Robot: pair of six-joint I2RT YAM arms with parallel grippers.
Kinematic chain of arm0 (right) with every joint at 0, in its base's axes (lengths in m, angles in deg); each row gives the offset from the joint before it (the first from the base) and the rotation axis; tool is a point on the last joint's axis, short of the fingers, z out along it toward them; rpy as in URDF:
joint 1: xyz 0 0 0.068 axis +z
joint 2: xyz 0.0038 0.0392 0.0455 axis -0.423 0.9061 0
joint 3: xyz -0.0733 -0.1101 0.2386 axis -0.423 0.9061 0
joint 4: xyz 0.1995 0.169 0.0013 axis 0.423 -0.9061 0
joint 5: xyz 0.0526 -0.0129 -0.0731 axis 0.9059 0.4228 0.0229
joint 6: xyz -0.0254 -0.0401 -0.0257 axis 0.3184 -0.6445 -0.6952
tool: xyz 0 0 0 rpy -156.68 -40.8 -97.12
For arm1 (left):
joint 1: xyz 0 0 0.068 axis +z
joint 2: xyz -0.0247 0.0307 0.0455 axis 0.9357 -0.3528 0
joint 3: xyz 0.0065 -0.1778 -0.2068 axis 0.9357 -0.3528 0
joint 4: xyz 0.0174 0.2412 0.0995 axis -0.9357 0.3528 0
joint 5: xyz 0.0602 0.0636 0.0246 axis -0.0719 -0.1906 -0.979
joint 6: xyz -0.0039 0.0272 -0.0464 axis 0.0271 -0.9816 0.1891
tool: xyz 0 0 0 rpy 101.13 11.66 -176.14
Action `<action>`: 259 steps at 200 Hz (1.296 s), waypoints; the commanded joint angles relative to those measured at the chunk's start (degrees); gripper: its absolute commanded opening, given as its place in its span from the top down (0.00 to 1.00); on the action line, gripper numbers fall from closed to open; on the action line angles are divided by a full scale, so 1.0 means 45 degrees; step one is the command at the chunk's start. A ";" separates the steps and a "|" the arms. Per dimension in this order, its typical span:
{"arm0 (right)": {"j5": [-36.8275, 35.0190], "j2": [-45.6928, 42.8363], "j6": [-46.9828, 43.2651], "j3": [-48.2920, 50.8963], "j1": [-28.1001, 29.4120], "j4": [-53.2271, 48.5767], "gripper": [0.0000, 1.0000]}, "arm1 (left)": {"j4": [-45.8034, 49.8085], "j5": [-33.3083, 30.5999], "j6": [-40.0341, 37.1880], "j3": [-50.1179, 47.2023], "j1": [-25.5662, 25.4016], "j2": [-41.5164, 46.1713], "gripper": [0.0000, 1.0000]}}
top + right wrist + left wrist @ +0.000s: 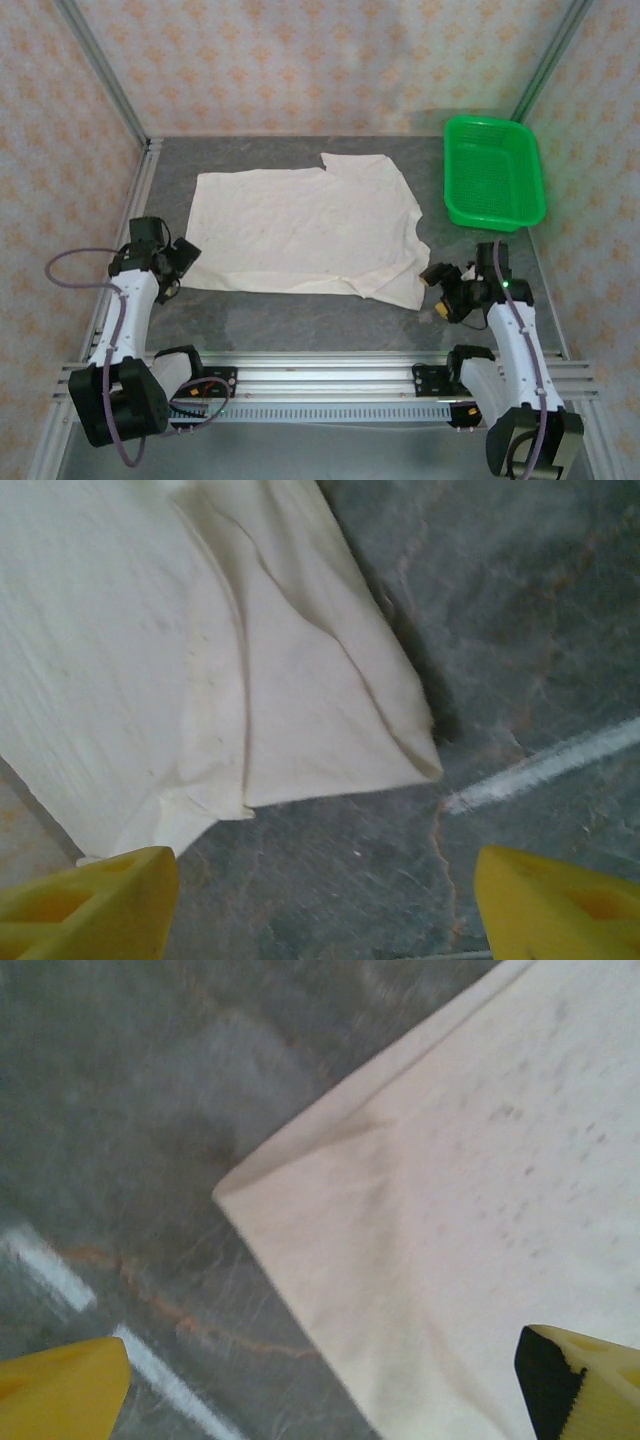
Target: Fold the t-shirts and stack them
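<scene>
Top external is showing the left gripper (178,262) gaping empty beside the t-shirt (300,225), which is lying flat on the table (300,320). The right gripper (445,288) is gaping empty too. Folding well is likely calling for the 2 pinching matching corners together.

The t-shirt (300,225) is made of matt, creased cloth; the surface (300,320) is finished in smooth grey marbling; the basket (495,220), in glossy plastic.
</scene>
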 commanded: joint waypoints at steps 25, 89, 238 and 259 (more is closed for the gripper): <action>0.0926 -0.0725 0.0154 0.0962 0.0084 0.0028 0.21 | 0.0705 0.0662 0.0164 -0.0753 0.0085 0.0834 0.00; 0.1579 -0.0163 0.0692 0.1236 0.0137 0.2050 0.22 | -0.0288 0.1254 0.0529 -0.0702 0.0211 0.0445 0.01; 0.1419 0.5597 0.1131 -0.1391 0.0628 0.6112 0.38 | -0.2857 0.2741 0.1052 0.0277 0.0892 -0.2859 0.13; 0.1072 0.6196 0.1113 -0.1590 0.0671 0.6255 0.43 | -0.3193 0.2757 0.1100 0.0333 0.1031 -0.3370 0.15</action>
